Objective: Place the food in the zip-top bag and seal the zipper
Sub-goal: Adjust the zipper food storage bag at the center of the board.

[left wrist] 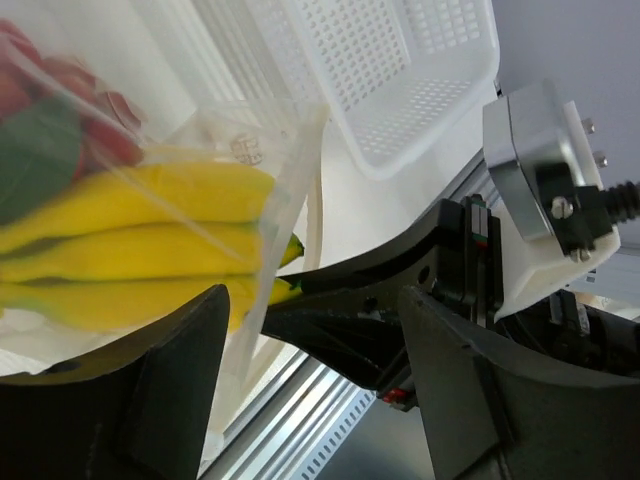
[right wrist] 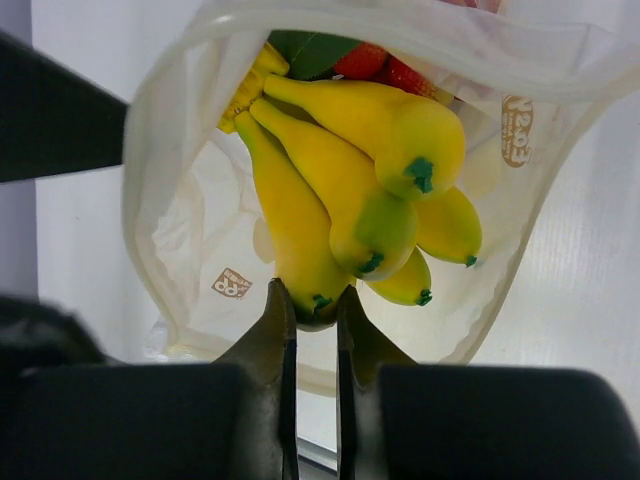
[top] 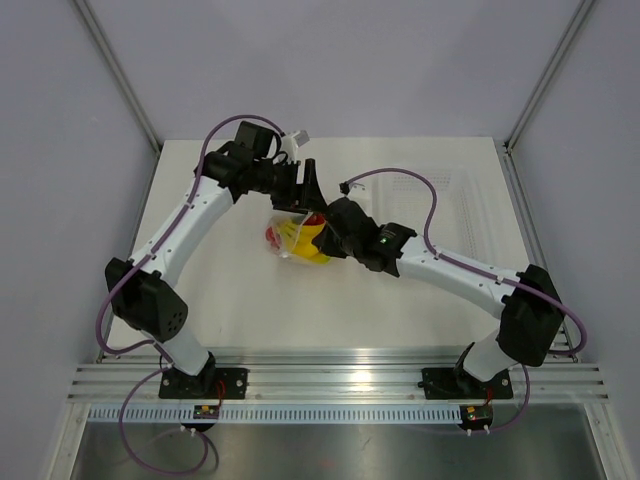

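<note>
Bananas [right wrist: 340,190] are sitting inside the bag [right wrist: 180,230] with strawberries [right wrist: 375,62] behind them, all of it lying left of the tray [top: 470,195] and well apart from it. The right gripper [right wrist: 313,295] is shut just in front of the lowest banana's tip at the gaping rim, where slack plastic is standing off the fruit on both sides. The left gripper [left wrist: 315,325] is holding its fingers wide apart at the bag's side edge.

The bag [top: 283,250] is at the middle of the table [top: 300,310], holding the bananas [top: 305,243] with the strawberries [top: 272,236] at their left. The left gripper [top: 300,195] is just behind the bag and the right gripper [top: 335,235] is at its right. A tray [top: 455,205] lies at the far right.
</note>
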You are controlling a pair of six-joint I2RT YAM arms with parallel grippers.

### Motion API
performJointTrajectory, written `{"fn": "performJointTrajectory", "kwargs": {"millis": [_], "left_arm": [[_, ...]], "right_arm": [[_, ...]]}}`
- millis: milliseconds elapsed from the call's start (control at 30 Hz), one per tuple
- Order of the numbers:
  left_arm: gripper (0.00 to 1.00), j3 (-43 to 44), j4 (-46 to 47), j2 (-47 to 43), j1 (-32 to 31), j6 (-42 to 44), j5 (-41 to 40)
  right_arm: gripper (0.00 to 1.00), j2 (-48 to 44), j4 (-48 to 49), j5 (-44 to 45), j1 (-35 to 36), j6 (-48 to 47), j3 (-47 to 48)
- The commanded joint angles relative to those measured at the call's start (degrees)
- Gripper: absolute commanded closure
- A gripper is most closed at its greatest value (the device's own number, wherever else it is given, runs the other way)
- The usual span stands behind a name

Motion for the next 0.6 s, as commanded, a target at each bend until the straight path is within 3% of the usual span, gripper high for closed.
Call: {"fn": "performJointTrajectory", "kwargs": {"millis": [0, 167, 267, 567], "left_arm": [[0.26, 2.6, -3.6, -1.4, -1.2, 1.4, 1.4], [0.28, 0.1, -5.0, -7.2, 2.3, 0.6, -3.8], [0.28, -3.1, -4.3, -12.7, 4.3, -1.9, -12.1], [0.28, -18.8, 2.3, -25.6, 5.4, -12.3, -25.6]], "right_arm": [[1.00, 2.1, 6.0, 3.1, 0.3, 6.4, -2.0], [1.00, 2.8, 4.1, 4.9, 0.2, 7.2, 0.6], [1.00, 2.8, 3.3, 6.3, 0.2, 6.7, 1.9], [1.00, 3.1, 2.6, 6.8, 0.2, 5.4, 3.8]]}}
